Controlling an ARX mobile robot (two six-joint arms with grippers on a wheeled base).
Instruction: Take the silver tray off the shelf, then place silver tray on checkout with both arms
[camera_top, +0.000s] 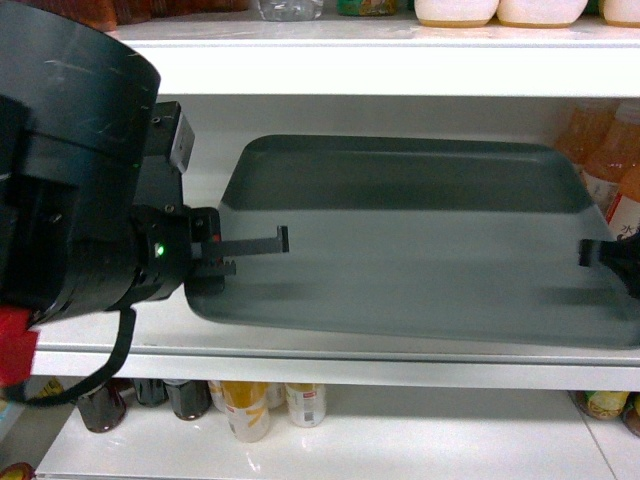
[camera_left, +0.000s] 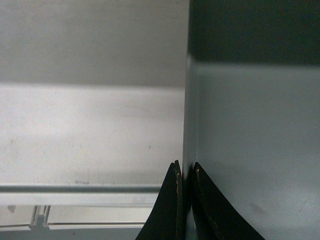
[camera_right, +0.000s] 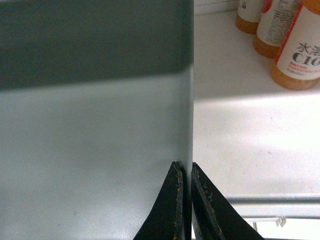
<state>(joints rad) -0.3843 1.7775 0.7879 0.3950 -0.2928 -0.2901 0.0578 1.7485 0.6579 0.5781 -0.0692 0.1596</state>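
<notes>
Gripping both short ends of the silver tray (camera_top: 420, 240), which is held up off the shelf (camera_top: 330, 345) w/ its front edge near the shelf lip. Left gripper (camera_left: 185, 172) is pinched down on the tray's left rim, fingers nearly together w/ only the rim between them. Right gripper (camera_right: 184, 172) is same on the tray's right rim; head view shows only its tip at the tray's right end.

Risks, as judgement: both grips are thin edge pinches, so tray could slip or pivot if arms lift unevenly or pull out at diff speeds. Orange drink bottles (camera_right: 295, 45) stand on the shelf just right of the tray; a sideways swing could knock them.

Text: one bottle label reads "C10" under Chinese chars; rest too cropped to read. Checkout not in view.
</notes>
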